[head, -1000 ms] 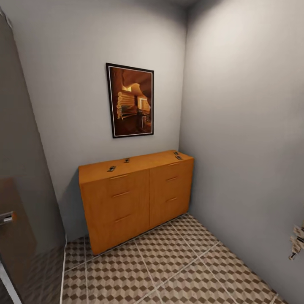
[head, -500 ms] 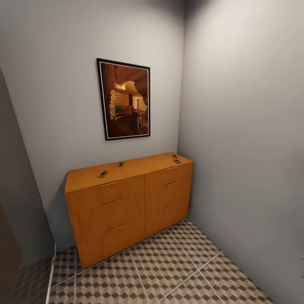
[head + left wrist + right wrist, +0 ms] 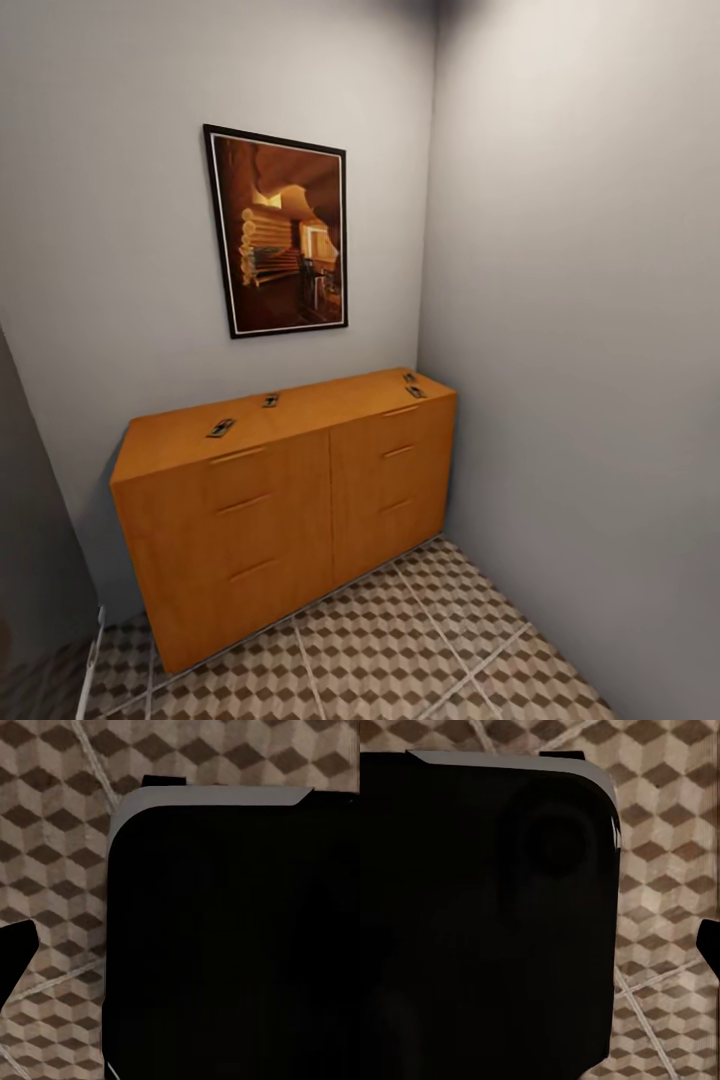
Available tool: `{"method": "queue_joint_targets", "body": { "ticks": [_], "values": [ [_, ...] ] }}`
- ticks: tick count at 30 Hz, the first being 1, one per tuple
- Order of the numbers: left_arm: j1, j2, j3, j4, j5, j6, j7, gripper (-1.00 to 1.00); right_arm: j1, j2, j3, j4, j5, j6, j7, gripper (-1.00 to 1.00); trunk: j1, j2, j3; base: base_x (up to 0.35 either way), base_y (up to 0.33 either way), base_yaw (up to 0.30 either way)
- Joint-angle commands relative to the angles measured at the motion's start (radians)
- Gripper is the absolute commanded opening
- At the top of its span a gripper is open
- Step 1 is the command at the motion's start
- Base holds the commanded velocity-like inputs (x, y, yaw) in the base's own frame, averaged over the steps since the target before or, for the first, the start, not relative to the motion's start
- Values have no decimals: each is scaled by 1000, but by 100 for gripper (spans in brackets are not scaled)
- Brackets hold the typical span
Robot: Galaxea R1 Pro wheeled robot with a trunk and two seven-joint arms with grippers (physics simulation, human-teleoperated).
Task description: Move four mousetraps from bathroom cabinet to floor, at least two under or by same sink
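Jaws first: on either arm I cannot tell how they stand, since each wrist camera is blocked by a dark body and no fingers can be made out.

From the head view, the wide low orange-brown wooden cabinet (image 3: 285, 505) stands against the grey back wall, its right end tucked into the corner against the grey side wall. Four tiny flat brown mousetraps lie on its top: one near the left front edge (image 3: 221, 428), one a little further back and to its right (image 3: 270, 401), and two close together at the far right end (image 3: 409, 377) (image 3: 416, 391), the nearer of them close to the edge. A dark-framed picture in orange tones (image 3: 279, 231) hangs on the wall above. In front of the cabinet lies the cube-patterned brown, beige and white tiled bathroom floor (image 3: 400, 650), with open tiles between the drawers and the lower edge of the view. A dark surface borders the left edge.

The left wrist view looks down on the same floor pattern (image 3: 52, 870) beside a rounded black housing with a pale rim (image 3: 232, 937).

The right wrist view gives more tiles (image 3: 667, 892) beside a similar rounded black housing (image 3: 487, 922).
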Motion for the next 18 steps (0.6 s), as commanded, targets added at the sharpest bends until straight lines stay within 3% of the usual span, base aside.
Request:
{"method": "queue_joint_targets", "body": {
  "ticks": [1, 18],
  "values": [
    [0, 0, 0, 0, 7, -1, 0, 100, 0, 0, 0, 0, -1, 0, 0, 100, 1, 0, -1, 301, -98, 0],
    [0, 0, 1, 0, 8, -4, 0, 100, 0, 0, 0, 0, 0, 0, 0, 100, 1, 0, -1, 301, -78, 0]
  ]
}}
